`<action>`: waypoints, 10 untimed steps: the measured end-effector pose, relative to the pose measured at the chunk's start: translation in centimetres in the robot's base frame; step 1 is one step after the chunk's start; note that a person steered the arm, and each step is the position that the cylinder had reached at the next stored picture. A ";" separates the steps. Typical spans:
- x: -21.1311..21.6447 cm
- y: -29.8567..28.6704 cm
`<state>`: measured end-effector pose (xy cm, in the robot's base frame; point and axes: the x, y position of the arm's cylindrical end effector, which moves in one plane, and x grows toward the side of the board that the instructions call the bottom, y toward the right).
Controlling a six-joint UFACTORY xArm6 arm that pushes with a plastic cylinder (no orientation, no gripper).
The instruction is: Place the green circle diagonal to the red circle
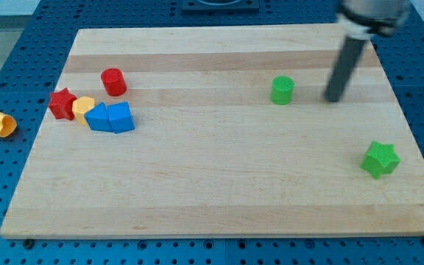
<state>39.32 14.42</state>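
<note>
The green circle [282, 90] stands on the wooden board, right of centre toward the view's top. The red circle [113, 81] stands far off at the view's upper left. My tip [333, 98] rests on the board a short way to the right of the green circle, not touching it. The rod rises from it toward the view's top right.
A green star [380, 159] lies near the board's right edge. At the left sit a red star [62, 104], a yellow block [83, 107] and two blue blocks [99, 118] [121, 117] bunched together. A yellow block [0, 123] lies off the board [219, 191] at the left.
</note>
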 end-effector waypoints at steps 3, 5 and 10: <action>-4.6 -4.0; -7.6 -18.7; -4.5 -8.3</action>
<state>34.84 6.11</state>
